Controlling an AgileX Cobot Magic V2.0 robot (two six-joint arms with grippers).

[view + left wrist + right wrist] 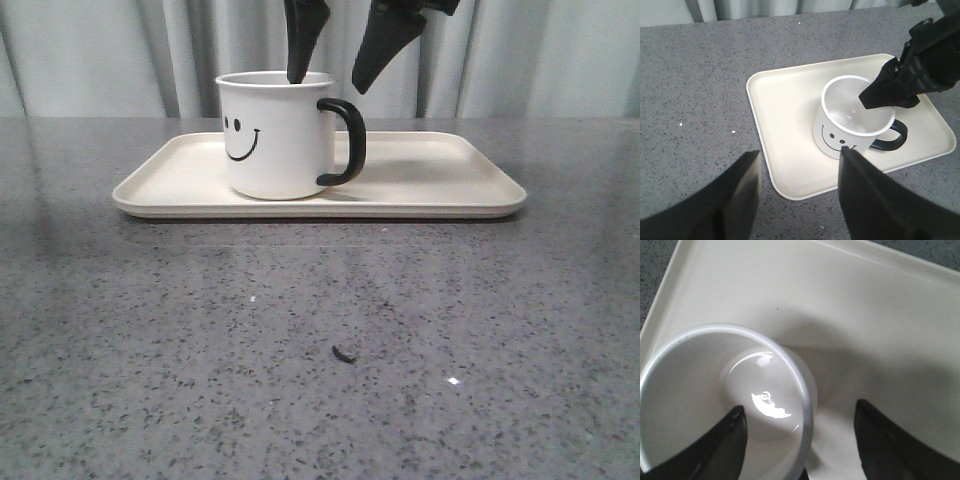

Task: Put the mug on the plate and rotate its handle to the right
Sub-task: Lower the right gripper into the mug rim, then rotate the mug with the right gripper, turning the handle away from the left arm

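The mug (275,135) stands upright on the plate (440,185), its axis vertical and its mouth open upward. In the front view it sits left of the plate's centre, closer to the left short edge than to the right one, with bare plate surface showing on every side of its base. The handle (345,142) projects to the right in the front view, along the plate's long axis, and the smiley face print (240,140) is on the left part of the wall facing the camera.

The plate lies flat on the grey speckled table (320,350), its long axis running left to right. A broad stretch of bare plate extends to the right of the handle; the strip to the left of the mug is shorter. Table surface surrounds the plate, widest on the near side, where a small dark speck (344,353) lies well apart from the plate.

The right gripper (330,70) hangs over the mug with its jaws spread apart: one finger dips inside the rim, the other is outside, above the handle, so that the wall on the handle side lies between them without being clamped. The left gripper (797,192) is spread wide and holds nothing, near the plate's edge and apart from the mug.
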